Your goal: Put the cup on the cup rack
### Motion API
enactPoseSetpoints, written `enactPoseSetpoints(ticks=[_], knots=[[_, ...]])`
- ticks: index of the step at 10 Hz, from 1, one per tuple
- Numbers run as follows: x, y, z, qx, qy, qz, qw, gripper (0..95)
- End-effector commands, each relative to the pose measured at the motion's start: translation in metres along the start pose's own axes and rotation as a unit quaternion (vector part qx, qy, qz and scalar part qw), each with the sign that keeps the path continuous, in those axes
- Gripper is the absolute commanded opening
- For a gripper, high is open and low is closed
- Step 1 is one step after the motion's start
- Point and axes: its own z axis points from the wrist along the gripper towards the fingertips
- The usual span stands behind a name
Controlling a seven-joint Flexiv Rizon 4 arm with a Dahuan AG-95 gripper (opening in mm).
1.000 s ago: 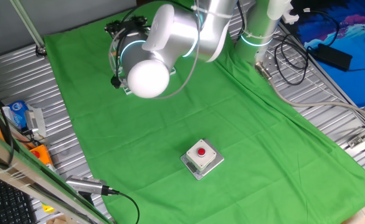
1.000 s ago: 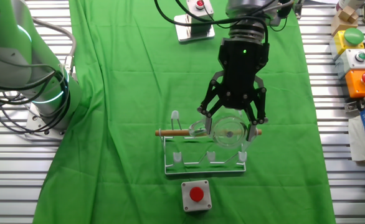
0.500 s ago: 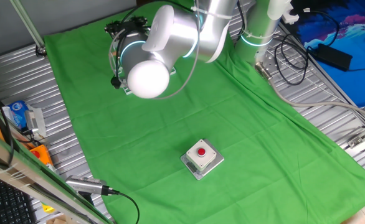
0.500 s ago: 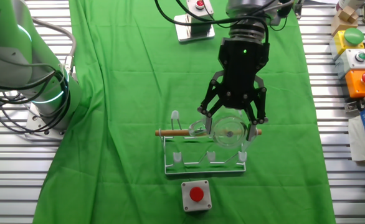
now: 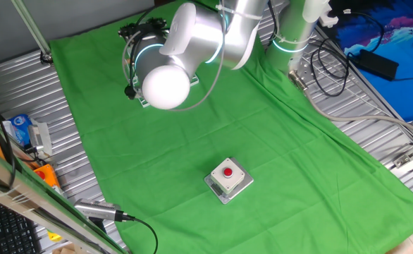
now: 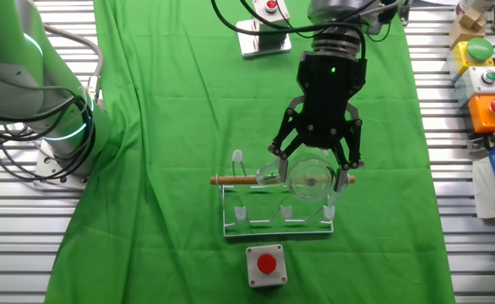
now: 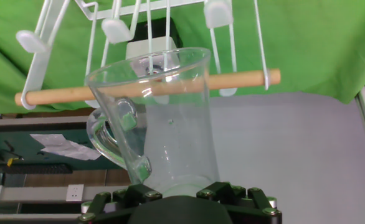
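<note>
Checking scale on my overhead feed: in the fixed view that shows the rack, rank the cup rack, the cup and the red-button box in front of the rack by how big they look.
1. cup rack, clearly the widest.
2. and 3. cup, then red-button box; the cup is held above the cloth in the gripper, maybe nearer the camera.

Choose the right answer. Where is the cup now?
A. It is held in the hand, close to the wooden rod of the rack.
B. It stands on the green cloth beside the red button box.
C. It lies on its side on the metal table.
A: the hand grips the cup at the rack, near its wooden rod.
</note>
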Motion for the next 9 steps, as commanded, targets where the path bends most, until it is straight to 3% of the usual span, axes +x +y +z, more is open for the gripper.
enactPoseSetpoints(ticks=[1, 7, 8, 9], knots=[[0.0000, 0.0001, -0.0003, 0.000, -0.001, 0.000, 1.0000, 76.0], [0.0000, 0.0001, -0.0003, 0.002, -0.003, -0.001, 1.0000, 76.0], [0.0000, 0.0001, -0.0003, 0.002, -0.012, 0.004, 0.9999, 57.0], [0.0001, 0.0000, -0.0004, 0.001, -0.023, 0.006, 0.9997, 57.0]])
